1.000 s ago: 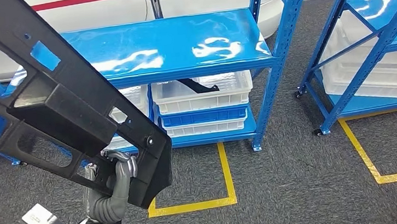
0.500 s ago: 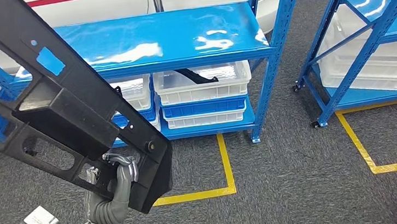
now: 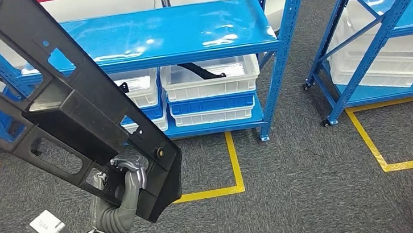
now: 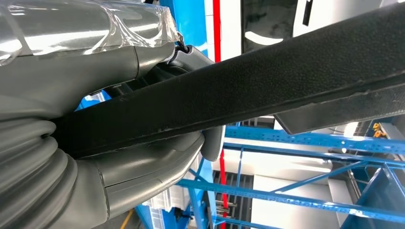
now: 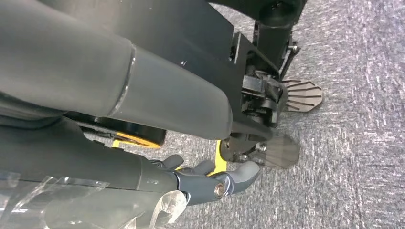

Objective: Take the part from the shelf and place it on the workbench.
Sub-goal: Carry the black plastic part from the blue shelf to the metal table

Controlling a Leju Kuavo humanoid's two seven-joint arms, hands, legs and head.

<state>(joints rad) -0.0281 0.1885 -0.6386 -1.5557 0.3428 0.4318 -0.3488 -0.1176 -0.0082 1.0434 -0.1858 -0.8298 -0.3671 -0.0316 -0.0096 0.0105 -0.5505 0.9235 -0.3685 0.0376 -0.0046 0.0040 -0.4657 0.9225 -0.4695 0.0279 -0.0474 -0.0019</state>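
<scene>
Since a second ago my whole head view has shifted, so the blue shelf [image 3: 173, 31] sits differently in frame while my left hand [image 3: 126, 181] keeps its fingers clamped on the black part [image 3: 72, 115], held up off the carpet. From the left wrist, the thumb [image 4: 143, 164] wraps under the part. From the right wrist, my right hand [image 5: 210, 183] hangs with fingers apart, holding nothing.

Grey carpet floor [image 3: 314, 186] fills the lower frame, marked with yellow tape lines [image 3: 235, 171]; a blue metal shelf rack [image 3: 167, 32] spans the upper centre, its glossy top catching glare; white bins [image 3: 210, 85] and a blue bin [image 3: 211, 104] sit beneath; a second blue rack [image 3: 390, 30] stands upper right.
</scene>
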